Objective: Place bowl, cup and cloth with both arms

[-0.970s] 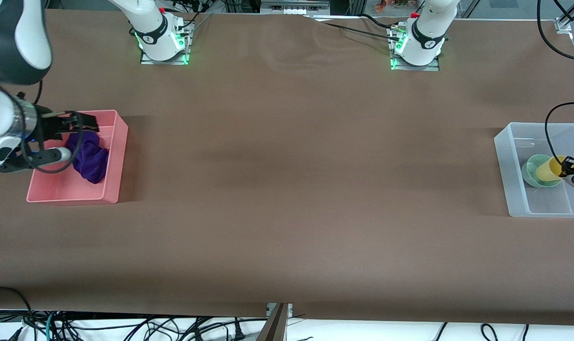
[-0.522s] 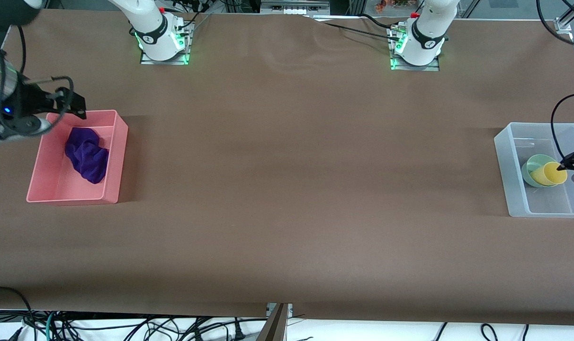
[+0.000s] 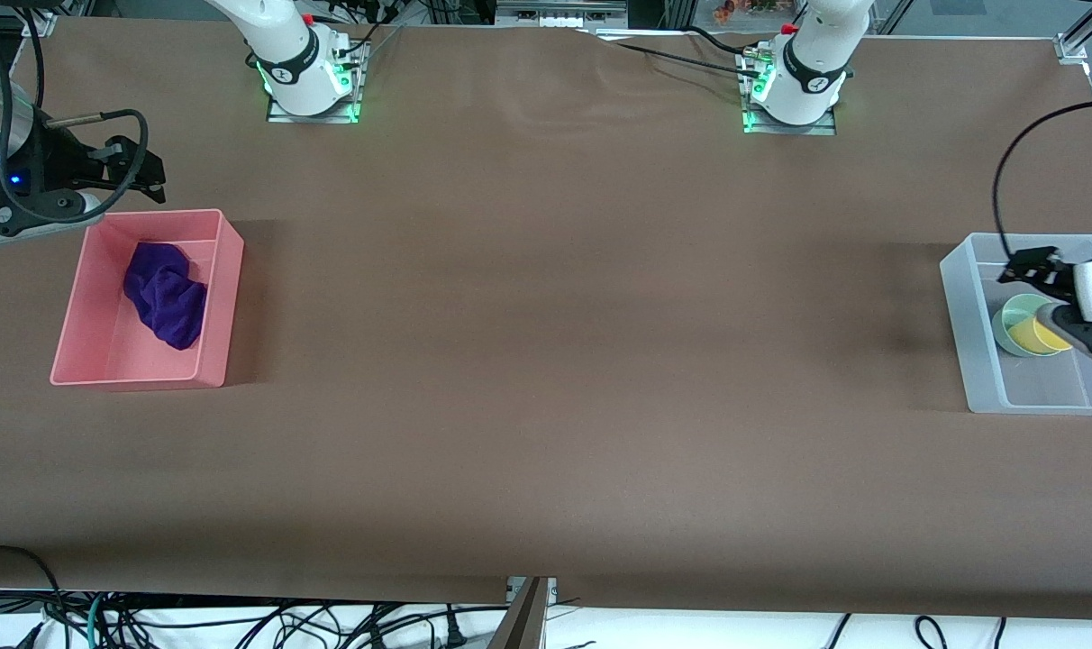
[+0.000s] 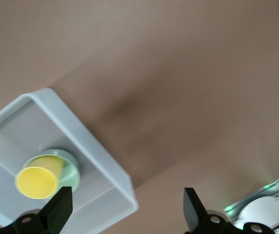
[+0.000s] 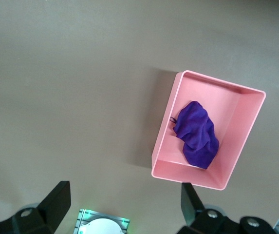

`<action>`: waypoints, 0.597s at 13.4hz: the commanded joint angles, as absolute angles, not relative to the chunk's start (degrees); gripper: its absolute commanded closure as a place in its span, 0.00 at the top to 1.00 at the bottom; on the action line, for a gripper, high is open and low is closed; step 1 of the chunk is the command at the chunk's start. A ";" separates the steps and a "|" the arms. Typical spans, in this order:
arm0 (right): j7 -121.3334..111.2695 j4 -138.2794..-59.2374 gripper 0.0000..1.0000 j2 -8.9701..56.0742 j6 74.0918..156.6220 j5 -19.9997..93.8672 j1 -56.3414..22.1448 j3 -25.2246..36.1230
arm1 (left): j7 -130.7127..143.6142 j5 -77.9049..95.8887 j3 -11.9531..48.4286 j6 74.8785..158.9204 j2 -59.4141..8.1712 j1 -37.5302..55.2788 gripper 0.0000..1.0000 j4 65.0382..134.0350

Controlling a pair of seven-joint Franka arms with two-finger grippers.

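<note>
The purple cloth (image 3: 163, 297) lies crumpled in the pink bin (image 3: 226, 297) at the right arm's end of the table. It also shows in the right wrist view (image 5: 197, 134). My right gripper (image 3: 145, 171) is open and empty, up in the air over the table beside the pink bin's edge nearest the bases. The yellow cup (image 3: 1034, 335) sits inside the mint-green bowl (image 3: 1007, 317) in the clear bin (image 3: 960, 297) at the left arm's end. The left wrist view shows the cup (image 4: 37, 180) and the bowl (image 4: 72, 168). My left gripper (image 3: 1035, 281) is open and empty above the clear bin.
The two arm bases (image 3: 312, 77) (image 3: 794, 90) stand along the table edge farthest from the front camera. The brown table top (image 3: 555, 342) lies between the two bins. Cables hang below the table's near edge.
My right gripper has risen further from the pink bin toward the bases, leaving the cloth inside. My left gripper has let go of the cup, which now rests in the bowl, and has lifted.
</note>
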State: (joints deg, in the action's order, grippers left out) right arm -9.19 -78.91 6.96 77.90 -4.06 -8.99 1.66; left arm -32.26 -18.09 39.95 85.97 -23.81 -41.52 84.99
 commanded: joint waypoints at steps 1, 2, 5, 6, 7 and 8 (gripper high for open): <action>-7.30 -78.23 1.00 7.64 75.59 -2.81 -8.00 1.67 | -20.79 -17.23 46.73 83.50 -23.38 -42.01 1.00 84.37; -7.29 -77.35 1.00 7.82 75.32 -2.90 -7.91 1.67 | -17.09 -16.18 47.63 83.76 -22.25 -40.97 1.00 84.46; -7.91 -77.08 1.00 8.26 76.20 -3.25 -8.26 1.67 | -8.21 -7.93 35.03 85.07 -15.22 -26.24 1.00 84.55; -7.91 -77.08 1.00 8.26 76.55 -3.25 -8.35 1.50 | -4.78 -6.17 30.72 85.08 -13.47 -22.19 1.00 84.55; -7.91 -77.08 1.00 8.35 76.99 -3.16 -8.52 1.49 | -1.09 -4.67 25.54 85.17 -11.97 -17.62 1.00 84.55; -7.91 -77.08 1.00 8.35 77.17 -3.16 -8.61 1.41 | 2.08 -3.35 19.40 85.95 -10.30 -13.49 1.00 84.90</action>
State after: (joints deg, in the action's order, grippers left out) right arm -8.19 -78.66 7.74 77.28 -3.99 -8.53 1.65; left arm -2.62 -6.44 29.20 85.16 -14.45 -19.96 84.09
